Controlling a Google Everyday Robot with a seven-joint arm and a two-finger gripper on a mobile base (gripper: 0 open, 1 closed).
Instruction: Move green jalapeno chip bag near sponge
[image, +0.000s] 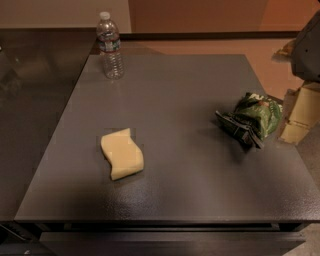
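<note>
The green jalapeno chip bag (261, 114) is a crumpled dark-green foil bag at the right side of the dark grey table (190, 180). My gripper (239, 129) is dark and hangs well above the table, up to the right of the bag, not touching it, with the beige arm link (301, 117) coming in from the right. The sponge (122, 153) is a pale yellow wavy pad lying flat on the left half of the table, well to the left of the bag and gripper.
A clear plastic water bottle (110, 46) stands upright at the table's far left corner. A darker counter (35, 100) adjoins the table on the left. A dark part of the robot (307, 47) shows at the upper right.
</note>
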